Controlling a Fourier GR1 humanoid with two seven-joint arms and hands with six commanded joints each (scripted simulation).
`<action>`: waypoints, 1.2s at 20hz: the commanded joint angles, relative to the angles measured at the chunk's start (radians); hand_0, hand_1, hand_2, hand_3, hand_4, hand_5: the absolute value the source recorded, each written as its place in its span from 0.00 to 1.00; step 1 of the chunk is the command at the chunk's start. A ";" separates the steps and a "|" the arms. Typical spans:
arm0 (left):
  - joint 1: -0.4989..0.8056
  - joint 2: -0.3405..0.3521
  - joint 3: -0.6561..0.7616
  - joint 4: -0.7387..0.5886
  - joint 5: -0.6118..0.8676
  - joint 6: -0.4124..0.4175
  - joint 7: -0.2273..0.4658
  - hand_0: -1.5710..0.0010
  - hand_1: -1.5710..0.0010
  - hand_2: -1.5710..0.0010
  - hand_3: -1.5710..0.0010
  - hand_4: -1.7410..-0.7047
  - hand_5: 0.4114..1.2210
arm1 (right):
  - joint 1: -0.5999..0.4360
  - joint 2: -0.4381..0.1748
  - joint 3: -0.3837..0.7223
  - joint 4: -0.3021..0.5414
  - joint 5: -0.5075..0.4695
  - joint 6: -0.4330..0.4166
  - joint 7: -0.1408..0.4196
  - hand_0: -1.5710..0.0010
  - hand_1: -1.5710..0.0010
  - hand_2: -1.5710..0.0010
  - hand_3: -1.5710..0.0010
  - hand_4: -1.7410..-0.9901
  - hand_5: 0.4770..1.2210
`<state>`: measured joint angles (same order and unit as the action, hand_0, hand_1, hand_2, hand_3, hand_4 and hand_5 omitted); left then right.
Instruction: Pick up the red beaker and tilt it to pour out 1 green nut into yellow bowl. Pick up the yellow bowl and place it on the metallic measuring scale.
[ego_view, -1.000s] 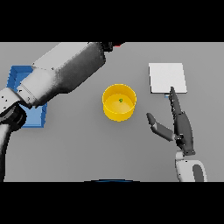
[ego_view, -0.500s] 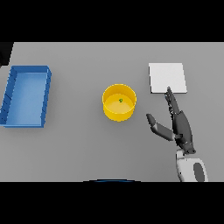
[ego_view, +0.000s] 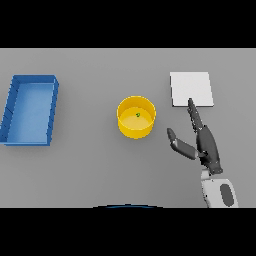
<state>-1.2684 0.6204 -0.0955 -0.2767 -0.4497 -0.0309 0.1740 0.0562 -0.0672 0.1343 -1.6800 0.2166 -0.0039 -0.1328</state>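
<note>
The yellow bowl (ego_view: 136, 117) stands upright near the table's middle with one small green nut (ego_view: 138, 115) inside it. To its right, further back, lies the flat pale square scale (ego_view: 191, 89). My right hand (ego_view: 204, 141) is open to the right of the bowl, fingers straight and pointing toward the scale's near edge, thumb spread toward the bowl; it touches neither. No red beaker shows in the head view. My left hand is out of sight.
A blue rectangular tray (ego_view: 30, 109) sits at the far left of the grey table (ego_view: 100, 170), with nothing showing inside it.
My left arm, which reached across the blue tray a second ago, has withdrawn out of view. The right hand has drifted slightly toward the bowl.
</note>
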 joint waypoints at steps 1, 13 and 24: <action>0.033 -0.002 0.023 -0.024 0.030 0.027 0.046 0.00 0.00 0.00 0.00 0.00 1.00 | -0.004 -0.004 -0.006 0.005 -0.006 0.002 -0.001 1.00 1.00 1.00 1.00 0.80 0.23; 0.632 -0.067 0.075 -0.624 0.254 0.159 0.252 0.00 0.00 0.00 0.00 0.00 0.79 | 0.013 -0.008 -0.005 0.011 -0.003 0.003 -0.023 1.00 1.00 1.00 1.00 0.76 0.27; 0.763 -0.016 0.040 -0.854 0.375 -0.087 0.356 0.75 0.78 0.79 0.78 0.84 0.29 | 0.009 -0.011 -0.013 0.017 -0.017 0.009 -0.024 1.00 1.00 1.00 1.00 0.78 0.26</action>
<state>-0.5056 0.6046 -0.0550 -1.1311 -0.0752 -0.1176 0.5310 0.0649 -0.0781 0.1210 -1.6626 0.1993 0.0045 -0.1555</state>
